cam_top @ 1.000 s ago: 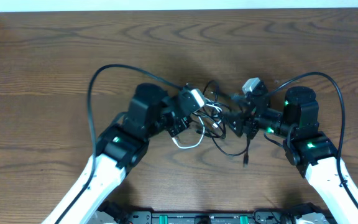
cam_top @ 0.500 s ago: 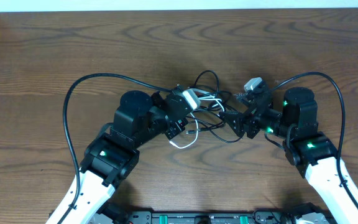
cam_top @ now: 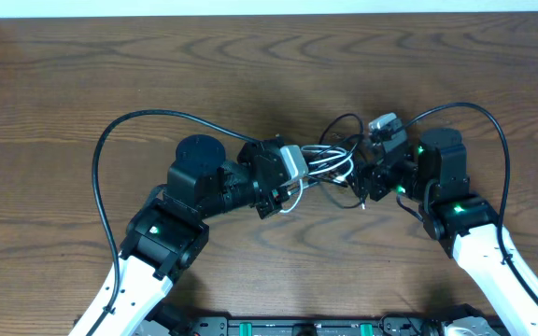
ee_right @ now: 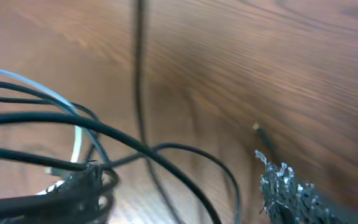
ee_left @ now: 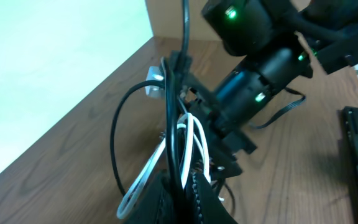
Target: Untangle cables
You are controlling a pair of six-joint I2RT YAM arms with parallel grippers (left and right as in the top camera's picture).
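Observation:
The cables are a tangle of black loops [cam_top: 345,124] and white loops [cam_top: 330,166] strung between my two grippers at mid-table. My left gripper [cam_top: 296,183] is shut on the cables; in the left wrist view its jaws [ee_left: 185,202] pinch a white strand [ee_left: 193,140] and a black strand [ee_left: 174,124] together. My right gripper [cam_top: 365,181] faces it from the right, jaws open. In the right wrist view its fingers [ee_right: 291,193] stand wide apart, black strands [ee_right: 135,145] cross the gap without being pinched, and a white strand [ee_right: 73,118] lies at the left.
The thick black arm cables arch over the table, one on the left [cam_top: 110,149] and one on the right [cam_top: 493,126]. The wooden table [cam_top: 269,65] ends at a pale far edge. The two arms nearly touch across the tangle.
My left gripper has swung right with the cables, bunching the loops tightly against the right gripper. The black end that hung low is drawn up. The right gripper shifted slightly right.

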